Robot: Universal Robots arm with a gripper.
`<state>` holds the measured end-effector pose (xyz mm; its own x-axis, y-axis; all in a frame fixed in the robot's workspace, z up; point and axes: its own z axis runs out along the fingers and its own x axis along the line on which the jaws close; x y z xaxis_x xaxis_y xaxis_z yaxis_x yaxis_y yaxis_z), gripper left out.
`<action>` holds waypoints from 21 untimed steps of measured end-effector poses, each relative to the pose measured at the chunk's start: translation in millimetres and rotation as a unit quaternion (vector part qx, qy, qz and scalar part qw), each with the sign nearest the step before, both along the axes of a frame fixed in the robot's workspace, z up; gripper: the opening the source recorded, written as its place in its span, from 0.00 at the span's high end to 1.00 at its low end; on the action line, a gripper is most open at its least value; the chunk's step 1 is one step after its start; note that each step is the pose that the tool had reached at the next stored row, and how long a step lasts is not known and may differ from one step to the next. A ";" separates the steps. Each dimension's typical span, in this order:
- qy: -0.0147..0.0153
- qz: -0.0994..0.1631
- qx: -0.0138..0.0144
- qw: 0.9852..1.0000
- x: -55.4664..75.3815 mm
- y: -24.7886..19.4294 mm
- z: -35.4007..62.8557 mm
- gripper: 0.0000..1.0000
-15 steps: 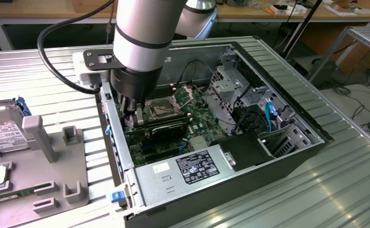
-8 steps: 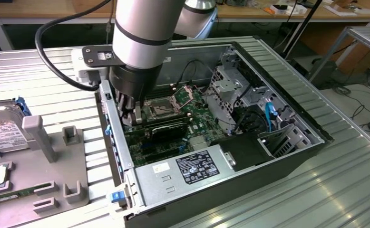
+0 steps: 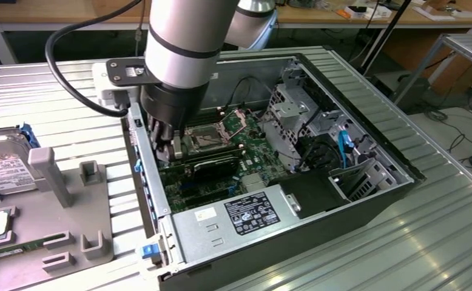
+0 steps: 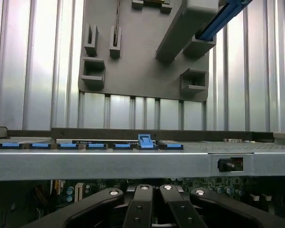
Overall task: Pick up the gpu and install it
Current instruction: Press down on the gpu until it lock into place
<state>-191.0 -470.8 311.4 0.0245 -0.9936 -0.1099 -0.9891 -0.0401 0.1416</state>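
Exterior view first: we see the arm reaching down into the open computer case (image 3: 357, 151), which lies on its side on the ribbed metal counter (image 3: 58, 103), and our gripper (image 3: 165, 145) sits low against the case wall on the exterior view's left, just above the motherboard (image 3: 236, 124). The gpu (image 3: 216, 167) appears as a dark flat card lying across the board just beside the gripper, below the bare processor socket (image 3: 206, 138); we judge it to be in or at its slot, though we cannot tell whether it is fully seated or whether the jaws are touching it. The jaws are drawn together, and in the wrist view the fingers (image 4: 142, 209) stand close side by side with nothing clearly between them. Past the case edge with its row of blue clips (image 4: 85, 146) the wrist view shows the grey parts tray (image 4: 137, 71), whose holders near the case stand vacant. So the pickup looks done to us, and the install looks near its end or under way
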 end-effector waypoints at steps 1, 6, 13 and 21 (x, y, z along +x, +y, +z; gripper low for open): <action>0.000 0.000 0.000 1.000 0.1 -1.0 0.0 0.89; -0.002 -0.001 0.000 1.000 -1.0 -3.7 -1.0 0.89; -0.008 0.000 0.000 1.000 -9.8 -4.7 -1.9 0.89; -0.030 -0.001 0.000 1.000 -10.6 -6.3 -8.3 0.89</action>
